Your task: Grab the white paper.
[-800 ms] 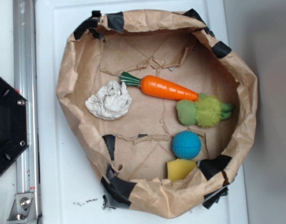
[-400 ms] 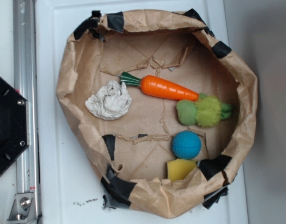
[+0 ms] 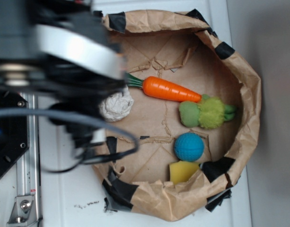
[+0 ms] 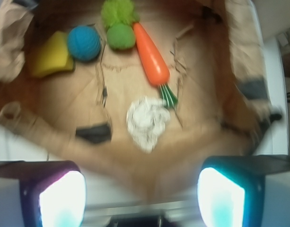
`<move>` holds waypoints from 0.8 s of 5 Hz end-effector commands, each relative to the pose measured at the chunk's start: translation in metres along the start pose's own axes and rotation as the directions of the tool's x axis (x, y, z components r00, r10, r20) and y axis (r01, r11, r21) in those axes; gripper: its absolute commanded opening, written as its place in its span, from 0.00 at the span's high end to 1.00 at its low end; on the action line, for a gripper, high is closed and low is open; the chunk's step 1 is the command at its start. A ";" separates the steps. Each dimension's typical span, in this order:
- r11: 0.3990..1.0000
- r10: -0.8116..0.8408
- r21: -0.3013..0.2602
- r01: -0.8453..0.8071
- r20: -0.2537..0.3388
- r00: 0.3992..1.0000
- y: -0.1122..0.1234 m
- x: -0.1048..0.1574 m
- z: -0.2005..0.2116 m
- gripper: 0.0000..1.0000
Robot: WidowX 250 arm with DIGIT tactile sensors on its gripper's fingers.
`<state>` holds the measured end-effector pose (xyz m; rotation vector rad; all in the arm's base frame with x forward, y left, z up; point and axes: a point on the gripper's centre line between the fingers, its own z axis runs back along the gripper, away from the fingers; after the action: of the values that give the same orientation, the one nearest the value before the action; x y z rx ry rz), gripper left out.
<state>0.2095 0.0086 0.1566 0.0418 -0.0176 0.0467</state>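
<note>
The white paper point(image 3: 117, 105), a crumpled off-white wad, lies on the floor of the brown paper bag point(image 3: 239, 71) near its left wall, just left of the orange carrot's point(image 3: 171, 90) green top. The blurred arm covers the paper's left part in the exterior view. Seen from the wrist, the white paper point(image 4: 147, 122) lies ahead of my gripper point(image 4: 142, 194), above the gap between the two fingers. The jaws stand wide apart with nothing between them. The gripper hangs over the bag's near rim, apart from the paper.
Inside the bag also lie a green plush toy point(image 3: 206, 112), a blue ball point(image 3: 188, 146) and a yellow block point(image 3: 182, 171). Black tape patches point(image 3: 118, 189) mark the bag's rim. A metal rail point(image 3: 26, 142) and a black base point(image 3: 7, 142) stand at the left.
The arm has swung into the exterior view from the upper left and now covers the bag's left rim and part of the white paper. Nothing in the bag has moved.
</note>
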 end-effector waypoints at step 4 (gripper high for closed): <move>0.996 -0.032 0.082 0.045 -0.155 0.987 0.025 0.001 -0.153 1.00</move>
<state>0.2124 0.0277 0.0106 0.1051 0.1577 -0.0458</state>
